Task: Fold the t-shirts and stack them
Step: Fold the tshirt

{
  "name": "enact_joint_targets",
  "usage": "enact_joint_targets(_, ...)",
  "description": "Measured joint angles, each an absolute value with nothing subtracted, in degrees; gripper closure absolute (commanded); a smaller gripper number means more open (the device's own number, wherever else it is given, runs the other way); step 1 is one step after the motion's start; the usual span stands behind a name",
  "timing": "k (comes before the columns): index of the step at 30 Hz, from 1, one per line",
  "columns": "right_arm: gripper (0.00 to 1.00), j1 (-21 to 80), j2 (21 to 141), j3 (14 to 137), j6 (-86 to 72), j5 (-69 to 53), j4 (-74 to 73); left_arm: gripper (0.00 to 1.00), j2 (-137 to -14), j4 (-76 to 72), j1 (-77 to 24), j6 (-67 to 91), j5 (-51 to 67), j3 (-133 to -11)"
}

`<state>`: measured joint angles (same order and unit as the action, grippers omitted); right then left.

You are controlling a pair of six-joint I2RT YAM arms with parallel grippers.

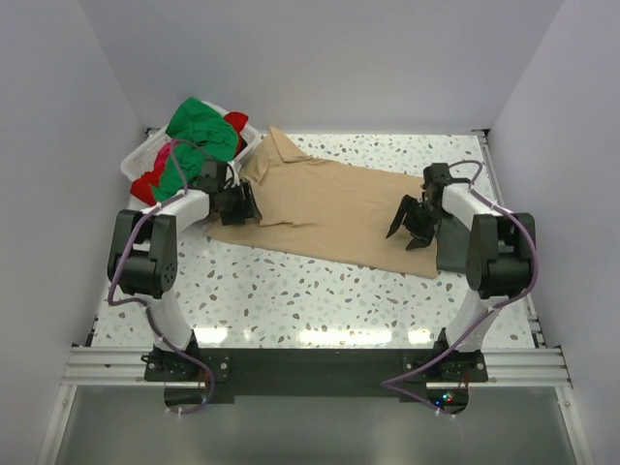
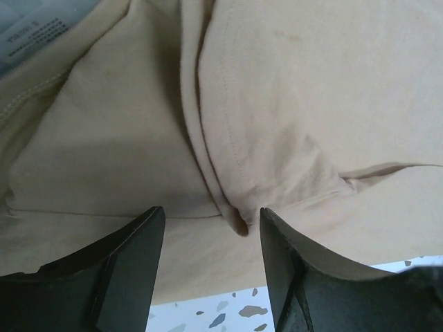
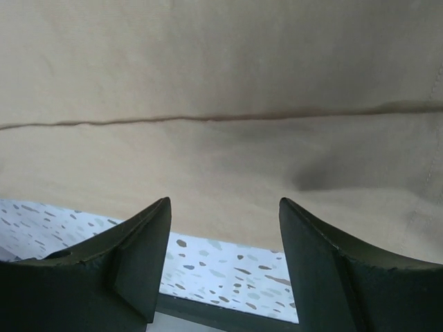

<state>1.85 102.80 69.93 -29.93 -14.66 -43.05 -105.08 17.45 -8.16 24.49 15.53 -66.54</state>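
Tan shirt (image 1: 329,208) is laid out across the middle of the desk (image 1: 291,291), collar toward the far left corner, hem toward the right edge. Both pincers are apart and holding nothing — the left pincer (image 1: 242,203) sits over the sleeve end, the right pincer (image 1: 412,228) over the hem end. Other shirts, with a green shirt (image 1: 203,126) on top, are piled in the basket (image 1: 136,160) at the far left corner. A grey shirt (image 1: 453,250) lies by the right edge, just beside the tan one's hem.

My read: this is the set-up for a fold. To do it well, I'd have both pincers bite the shirt's near edge at matching spots, catching every layer. The left wrist view shows a bunched seam right between the fingers, so that side could grab a wrinkle instead of the edge — better to go lower, down by the desk. Then lift together, hold the cloth taut between them and lay it over evenly.
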Motion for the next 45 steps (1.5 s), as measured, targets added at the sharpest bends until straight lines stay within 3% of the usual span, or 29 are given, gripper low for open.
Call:
enact_joint_targets(10, 0.33, 1.7, 104.7, 65.4, -29.9, -16.3, -40.3, 0.37, -99.2, 10.6, -6.6, 24.7, 15.8, -55.1)
enact_joint_targets(23, 0.33, 2.2, 93.6, 51.2, -32.0, -17.3, -42.1, 0.34, -83.1, 10.5, -6.4, 27.5, 14.8, -38.3)
enact_joint_targets(30, 0.33, 3.0, 86.1, 44.5, -33.4, -16.3, -46.3, 0.34, -70.9, 17.5, -6.5, 29.8, 14.6, -31.3)
enact_joint_targets(36, 0.33, 3.0, 79.3, 44.3, -33.5, -16.0, -49.7, 0.37, -65.0, 20.7, -9.3, 32.5, 14.7, -31.8)
enact_joint_targets(45, 0.33, 3.0, 76.8, 44.6, -33.5, -16.0, -51.3, 0.47, -69.5, 20.4, -14.0, 34.5, 14.3, -32.5)
